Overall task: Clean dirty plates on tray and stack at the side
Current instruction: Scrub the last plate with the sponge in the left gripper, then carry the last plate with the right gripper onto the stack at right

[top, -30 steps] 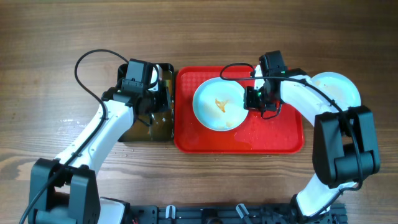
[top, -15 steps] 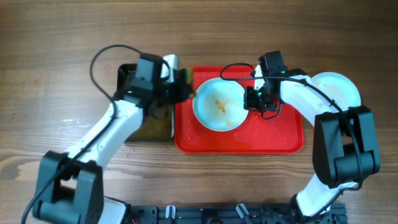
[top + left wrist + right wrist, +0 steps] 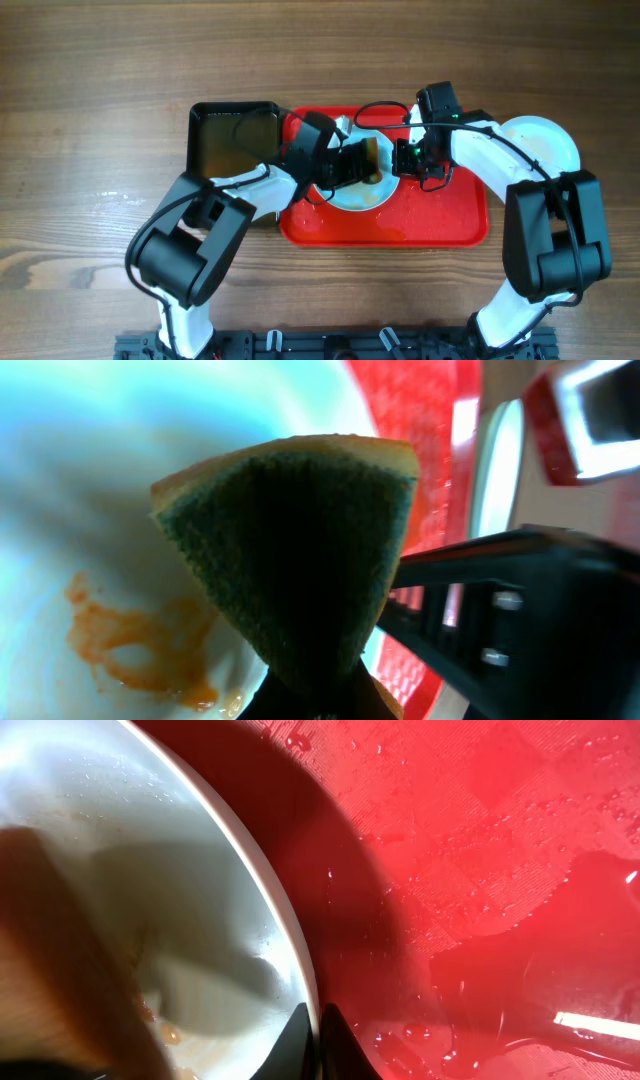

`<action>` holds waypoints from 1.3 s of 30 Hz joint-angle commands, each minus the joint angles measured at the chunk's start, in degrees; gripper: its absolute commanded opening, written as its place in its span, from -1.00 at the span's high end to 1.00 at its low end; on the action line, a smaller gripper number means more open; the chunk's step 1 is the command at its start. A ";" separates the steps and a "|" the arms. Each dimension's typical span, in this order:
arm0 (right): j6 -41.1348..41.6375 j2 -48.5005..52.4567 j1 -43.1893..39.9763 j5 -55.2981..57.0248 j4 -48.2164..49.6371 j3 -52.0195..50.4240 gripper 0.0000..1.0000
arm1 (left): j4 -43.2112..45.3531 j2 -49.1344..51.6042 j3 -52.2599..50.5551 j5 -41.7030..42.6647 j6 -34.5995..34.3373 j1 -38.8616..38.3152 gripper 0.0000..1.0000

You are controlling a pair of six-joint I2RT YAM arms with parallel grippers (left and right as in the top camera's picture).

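A pale plate (image 3: 358,200) with an orange sauce smear (image 3: 130,650) lies on the red tray (image 3: 450,215). My left gripper (image 3: 360,163) is shut on a green sponge (image 3: 372,160) and holds it over the plate's middle. In the left wrist view the sponge (image 3: 300,550) hangs just above the smear. My right gripper (image 3: 403,160) is shut on the plate's right rim. In the right wrist view its fingertips (image 3: 318,1025) pinch the rim of the plate (image 3: 150,850) above the wet tray (image 3: 480,850). Another pale plate (image 3: 548,140) lies on the table right of the tray.
A black tub of brownish water (image 3: 235,135) stands against the tray's left edge. Water drops and a puddle (image 3: 520,980) lie on the tray's floor. Bare wooden table (image 3: 100,80) surrounds everything.
My left arm lifted the sponge out of the black tub and swung right, bringing it over the plate's middle. The right gripper stayed on the plate's rim.
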 commanded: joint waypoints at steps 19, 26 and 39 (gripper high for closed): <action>-1.18 -1.46 0.20 0.76 -0.52 -0.11 0.91 | -26.73 -14.19 0.31 2.58 20.33 9.29 0.92; -1.18 -1.73 0.20 0.76 1.33 0.09 0.91 | -42.12 -26.03 0.28 -16.96 25.46 18.93 0.92; -13.42 -22.36 10.23 41.64 2.51 0.81 0.91 | -42.86 -12.39 -1.25 -21.07 30.73 23.87 0.92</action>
